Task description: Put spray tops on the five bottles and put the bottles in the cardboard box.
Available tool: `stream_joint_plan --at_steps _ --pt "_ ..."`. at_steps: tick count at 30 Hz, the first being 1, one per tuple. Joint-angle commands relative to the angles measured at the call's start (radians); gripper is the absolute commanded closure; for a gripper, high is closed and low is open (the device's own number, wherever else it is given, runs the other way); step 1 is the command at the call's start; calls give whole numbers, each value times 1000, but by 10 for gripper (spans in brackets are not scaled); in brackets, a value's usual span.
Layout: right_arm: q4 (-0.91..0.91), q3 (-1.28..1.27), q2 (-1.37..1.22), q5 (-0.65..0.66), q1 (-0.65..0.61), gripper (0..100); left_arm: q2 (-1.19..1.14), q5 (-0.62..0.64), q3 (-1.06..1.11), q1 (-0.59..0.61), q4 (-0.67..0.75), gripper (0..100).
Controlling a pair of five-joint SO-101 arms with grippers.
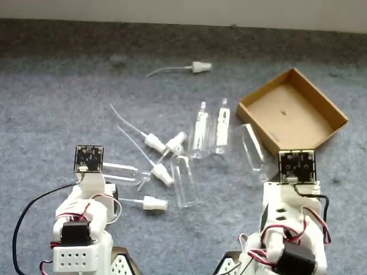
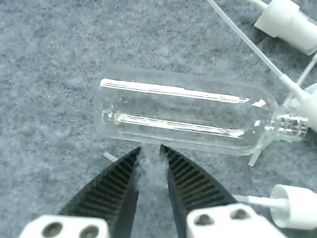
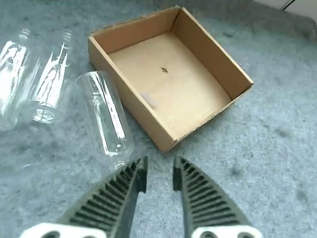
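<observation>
Covering the table, a grey felt mat [image 1: 46, 114] carries everything. The cardboard box [image 1: 287, 112] sits open side up at the far right, turned cornerwise. At the near edge stand the left arm [image 1: 83, 223] and the right arm [image 1: 292, 229].

The left gripper [image 2: 150, 148] has its jaws a narrow slit apart and holds nothing. Its tips sit just short of the side of the left bottle [image 2: 183, 116], which lies on the mat with its threaded neck bare. The right gripper [image 3: 159, 172] is likewise barely parted and empty, over bare mat near a corner of the box.

All five clear bottles lie on their sides outside the box. The box-side bottle [image 3: 106, 114] is just beside the box's wall, the pair of bottles [image 1: 211, 130] lies side by side near it, and the middle bottle [image 1: 184, 180] lies between the arms.

Four white spray tops [image 1: 162, 173] with thin dip tubes are scattered between the left bottle and the pair. The fifth spray top [image 1: 200, 67] lies well apart, toward the far edge.
</observation>
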State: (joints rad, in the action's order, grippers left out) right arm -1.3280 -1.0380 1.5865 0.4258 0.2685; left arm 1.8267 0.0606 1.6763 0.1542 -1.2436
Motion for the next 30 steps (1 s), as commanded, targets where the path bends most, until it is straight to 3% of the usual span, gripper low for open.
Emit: stream_joint_plan --at_steps 1,11,23,30 --pt "-15 205 -272 17 -12 801 -2 -5 19 -5 15 995" --pt "-18 398 -754 15 -203 793 -2 -5 19 -5 15 995" --pt "-206 679 -1147 11 -389 786 -2 -5 19 -5 11 995" --pt "-199 917 -1340 -98 -469 608 -2 -5 19 -5 3 994"
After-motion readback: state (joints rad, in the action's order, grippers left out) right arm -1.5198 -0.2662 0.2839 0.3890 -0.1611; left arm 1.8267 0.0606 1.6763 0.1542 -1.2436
